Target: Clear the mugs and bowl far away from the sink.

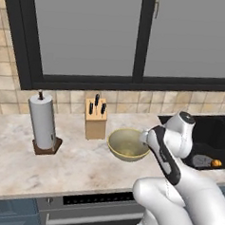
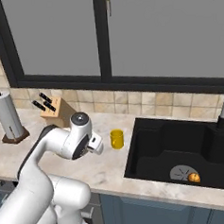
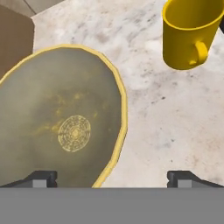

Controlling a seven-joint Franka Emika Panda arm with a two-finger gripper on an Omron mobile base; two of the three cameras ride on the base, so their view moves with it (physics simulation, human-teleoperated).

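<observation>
Fingers [image 3: 112, 178] are standing spread wide and holding nothing, straddling the near rim of the bowl [image 3: 57, 122], one tip over its speckled inside and the other over bare tabletop [image 3: 175, 113]. Taking the sink [image 2: 183, 151] as landmark, the bowl is sitting upright, mouth up, on the side toward the knife block [image 1: 95, 118], and the yellow mug [image 2: 116, 138] is standing between bowl and sink, just beside the basin's edge. By my reading nothing is being carried yet, so both pieces are waiting to be moved away. Being round, the bowl has no long axis; in the hand view the mug's handle is facing the camera.
</observation>
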